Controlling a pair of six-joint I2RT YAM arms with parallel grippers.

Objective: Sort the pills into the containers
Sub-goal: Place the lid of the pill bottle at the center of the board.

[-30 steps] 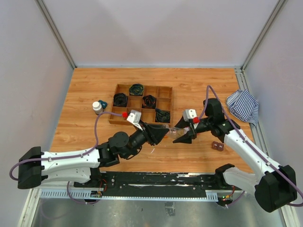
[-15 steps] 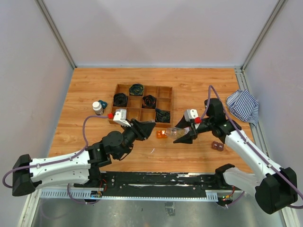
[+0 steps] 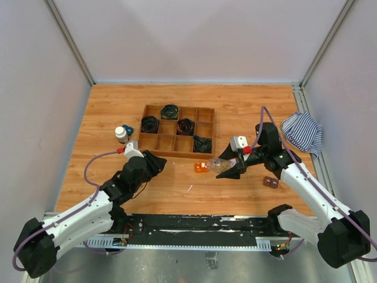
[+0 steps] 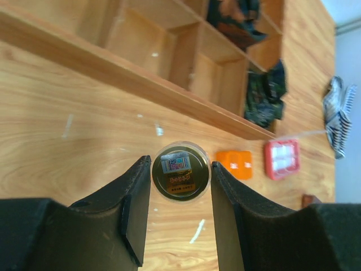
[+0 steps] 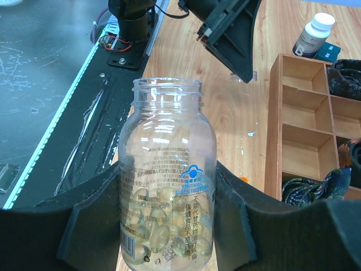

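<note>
Clear bottle (image 5: 167, 141), mouth open and uncapped, sits just right of centre in the overhead view, clamped at its lower body between the two fingers of the right hand (image 5: 167, 186). Its mouth points toward frame left. Pale translucent capsules (image 5: 161, 228) are bunched at the base end, and there is a printed label with a blue mark on its side. Left hand (image 4: 180, 166), lower left of centre overhead, is closed on a round cap (image 4: 180, 180) seen end-on: clear rim, dark olive face, small printed sticker. Each finger presses one side of it. Cannot tell whether it is a lid or a short vial. Pink box (image 4: 282, 159), flat and translucent, lies on the counter (image 3: 235, 106) at the right of the left wrist view, just beside an orange block (image 4: 237, 164) and not touching it. Both are just in front of the wooden tray (image 3: 171, 154). Overhead, the block lies just left of the bottle mouth. White bottle with white cap (image 3: 121, 134) stands upright off the tray's left edge, a teal item (image 3: 128, 129) touching or nearly touching it. The tray holds black coils (image 3: 186, 125) in several compartments, and its front-row cells toward the left look bare. Striped cloth (image 3: 301, 132) is bunched at the right counter edge. A small brown object (image 3: 271, 182) lies under the right forearm, too small to identify.
</note>
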